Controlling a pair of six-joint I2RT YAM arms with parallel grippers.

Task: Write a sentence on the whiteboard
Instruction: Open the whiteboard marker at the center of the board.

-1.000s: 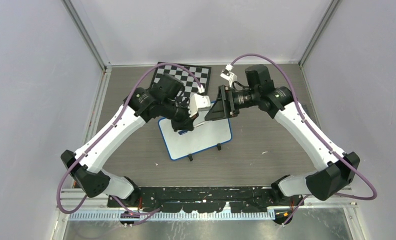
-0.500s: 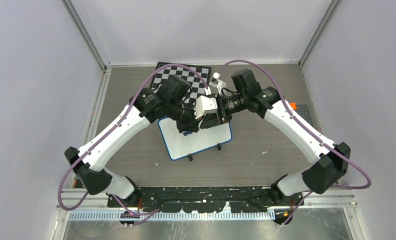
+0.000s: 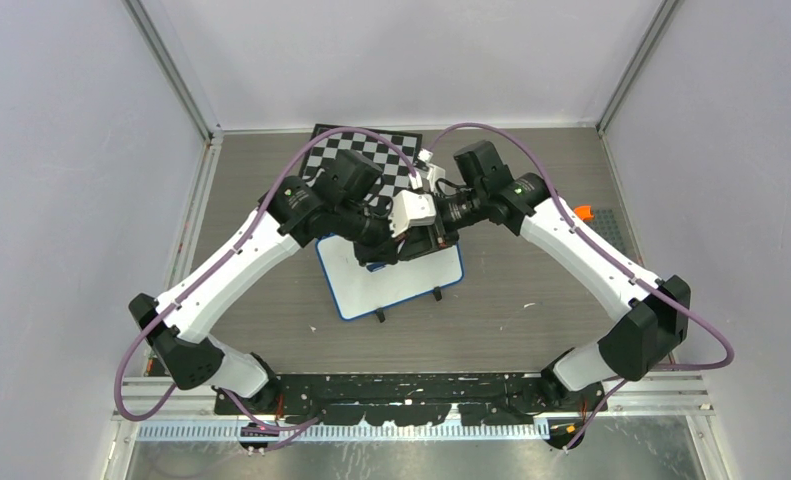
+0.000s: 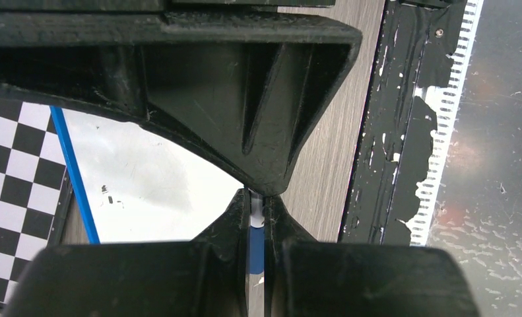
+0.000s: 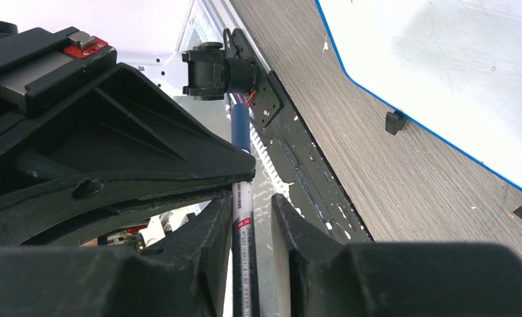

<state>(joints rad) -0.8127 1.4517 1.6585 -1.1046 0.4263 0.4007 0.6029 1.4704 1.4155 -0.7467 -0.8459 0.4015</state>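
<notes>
The left gripper (image 4: 257, 206) is shut tight on a thin white and blue marker (image 4: 256, 241), pinched right at the fingertips. The right gripper (image 5: 250, 198) is set round the same marker, one finger on each side. A small gap is seen on one side, so the marker is not squeezed there yet. The marker's long side runs between the right fingers and out past their tips.

Both grippers are held tip to tip above the far half of the whiteboard (image 3: 411, 282). The marker can be reached by both arms alike, but it is held only by the left one. No sentence can be seen on the whiteboard's bare part, only a few tiny dark specks. A chessboard (image 3: 343, 150) is laid just past its far edge.

A second ago the right gripper was spread wide, above the whiteboard's far edge. It has been brought in, and its fingers have been drawn much closer. The marker is likely to be gripped next.
</notes>
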